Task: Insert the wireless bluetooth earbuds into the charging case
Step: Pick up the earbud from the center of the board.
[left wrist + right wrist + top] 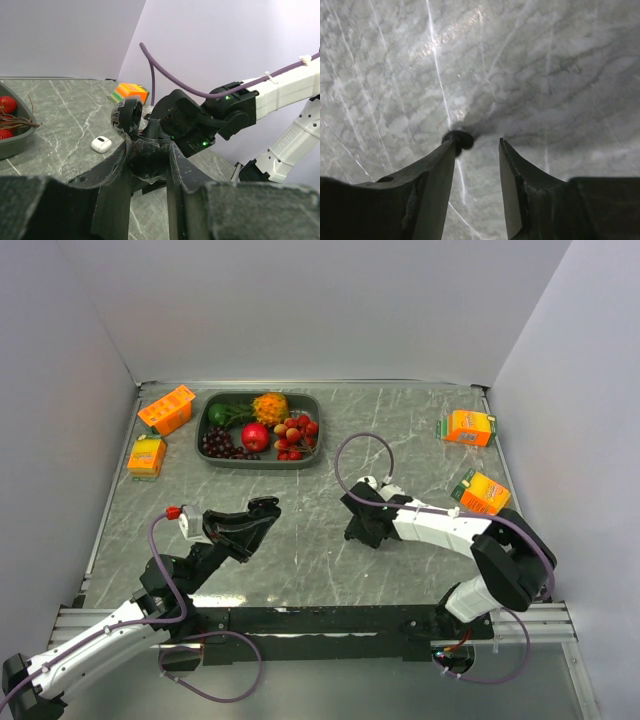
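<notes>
Now the right tool (pixel 477 141) is hovering part-open and empty, the black earbud (pixel 458 139) lying just at one fingertip, outside the gap.

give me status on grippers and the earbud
Left gripper shut on black charging case. Right gripper open, black earbud on table at its fingertip, not held. Nothing seen blocking.

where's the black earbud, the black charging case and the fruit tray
black earbud (pixel 459 139): right wrist view, on its rounded body
black charging case (pixel 127 117): left wrist view, on its open round lid
fruit tray (pixel 262 465): top external view, on its near rim
</notes>
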Controlling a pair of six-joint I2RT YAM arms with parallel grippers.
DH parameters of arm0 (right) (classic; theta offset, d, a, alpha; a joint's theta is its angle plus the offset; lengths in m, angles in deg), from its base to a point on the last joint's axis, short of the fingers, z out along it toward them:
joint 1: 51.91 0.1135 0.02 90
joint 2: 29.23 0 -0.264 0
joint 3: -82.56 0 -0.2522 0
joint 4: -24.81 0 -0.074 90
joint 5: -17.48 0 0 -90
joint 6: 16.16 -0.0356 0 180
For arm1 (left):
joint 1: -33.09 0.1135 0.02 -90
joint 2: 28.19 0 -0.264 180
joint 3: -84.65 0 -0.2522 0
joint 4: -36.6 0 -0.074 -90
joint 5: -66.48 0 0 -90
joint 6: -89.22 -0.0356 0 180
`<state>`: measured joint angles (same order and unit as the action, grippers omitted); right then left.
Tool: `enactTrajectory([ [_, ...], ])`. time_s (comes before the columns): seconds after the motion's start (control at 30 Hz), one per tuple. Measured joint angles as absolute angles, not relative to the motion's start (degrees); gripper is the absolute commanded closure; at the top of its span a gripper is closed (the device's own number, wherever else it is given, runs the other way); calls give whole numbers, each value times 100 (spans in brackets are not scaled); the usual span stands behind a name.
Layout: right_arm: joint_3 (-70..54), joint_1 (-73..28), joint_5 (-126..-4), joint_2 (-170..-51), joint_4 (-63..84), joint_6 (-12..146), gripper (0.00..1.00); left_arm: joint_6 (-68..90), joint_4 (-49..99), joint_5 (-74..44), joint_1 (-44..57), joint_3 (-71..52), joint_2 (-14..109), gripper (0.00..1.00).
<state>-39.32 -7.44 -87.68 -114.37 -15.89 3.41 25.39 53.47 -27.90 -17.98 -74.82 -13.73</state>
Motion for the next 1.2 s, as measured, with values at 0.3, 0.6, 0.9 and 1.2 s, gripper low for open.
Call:
enactTrajectory([
  [0.3,-3908,-718,-8899,-10666,-2057,1084,61,2539,5347,-2790,-1798,-7482,-1371,99],
  [0.6,-3628,-838,-8226,-10642,-1235,3691,84,2539,5341,-2786,-1798,-7482,-1373,99],
  [0.9,-3851,-1209,-7793,-11094,-761,4605,69,2539,5205,-2788,-1798,-7482,-1451,99],
  [1.2,-3915,-1207,-7588,-11359,-602,4839,64,2539,5216,-2786,-1798,-7482,-1351,99],
])
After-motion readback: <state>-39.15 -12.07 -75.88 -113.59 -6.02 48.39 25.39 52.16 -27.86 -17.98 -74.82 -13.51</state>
